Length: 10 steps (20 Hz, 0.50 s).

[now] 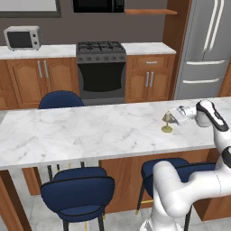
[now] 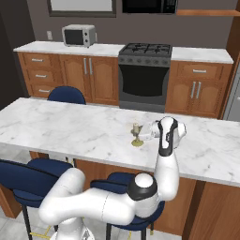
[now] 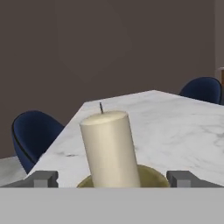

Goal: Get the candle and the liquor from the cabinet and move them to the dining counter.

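The candle (image 1: pixel 167 122), a cream pillar on a round olive-gold base, stands upright on the dining counter (image 1: pixel 90 131) near the middle of its length. My gripper (image 1: pixel 171 119) reaches in level from the right, open, with a finger on each side of the candle. In the hand view the candle (image 3: pixel 109 148) fills the middle, and the fingertips (image 3: pixel 41 179) stand well clear of its sides. From the right base view the candle (image 2: pixel 136 133) sits just left of my gripper (image 2: pixel 143 132) on the dining counter (image 2: pixel 70 126). The liquor and the wall cabinet are out of view.
Navy stools stand at the near side (image 1: pixel 77 189) and far side (image 1: pixel 61 99) of the counter. Behind are the stove (image 1: pixel 101 67), a microwave (image 1: pixel 22 38), low drawer cabinets (image 1: pixel 149 79) and a fridge (image 1: pixel 205 49).
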### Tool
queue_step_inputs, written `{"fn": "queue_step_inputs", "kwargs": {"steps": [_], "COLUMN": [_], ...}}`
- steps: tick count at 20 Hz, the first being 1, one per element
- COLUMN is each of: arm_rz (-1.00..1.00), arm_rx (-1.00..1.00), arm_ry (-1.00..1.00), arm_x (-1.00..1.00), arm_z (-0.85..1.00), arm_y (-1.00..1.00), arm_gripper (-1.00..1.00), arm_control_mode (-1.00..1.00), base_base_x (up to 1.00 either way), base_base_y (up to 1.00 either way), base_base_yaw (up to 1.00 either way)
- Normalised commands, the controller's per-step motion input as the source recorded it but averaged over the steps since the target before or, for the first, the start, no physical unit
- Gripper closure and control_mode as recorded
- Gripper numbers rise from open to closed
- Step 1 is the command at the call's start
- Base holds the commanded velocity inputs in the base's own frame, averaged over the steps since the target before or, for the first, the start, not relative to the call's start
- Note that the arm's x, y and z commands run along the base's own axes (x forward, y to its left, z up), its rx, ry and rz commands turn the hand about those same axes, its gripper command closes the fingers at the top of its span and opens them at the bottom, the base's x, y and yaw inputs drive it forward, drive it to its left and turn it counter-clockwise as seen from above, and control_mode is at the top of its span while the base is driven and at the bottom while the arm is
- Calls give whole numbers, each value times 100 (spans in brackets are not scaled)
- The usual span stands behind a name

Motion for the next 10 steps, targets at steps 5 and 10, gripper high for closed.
{"fn": "queue_step_inputs", "kwargs": {"steps": [5,10], "arm_rz": [0,0], "arm_rx": [0,0], "arm_ry": [0,0], "arm_x": [-10,-8], "arm_z": [26,38], "arm_y": [-29,-32], "arm_gripper": [-100,-100], "arm_control_mode": [-100,-100], "base_base_x": [0,0], "base_base_y": [0,0], "base_base_yaw": [0,0]}}
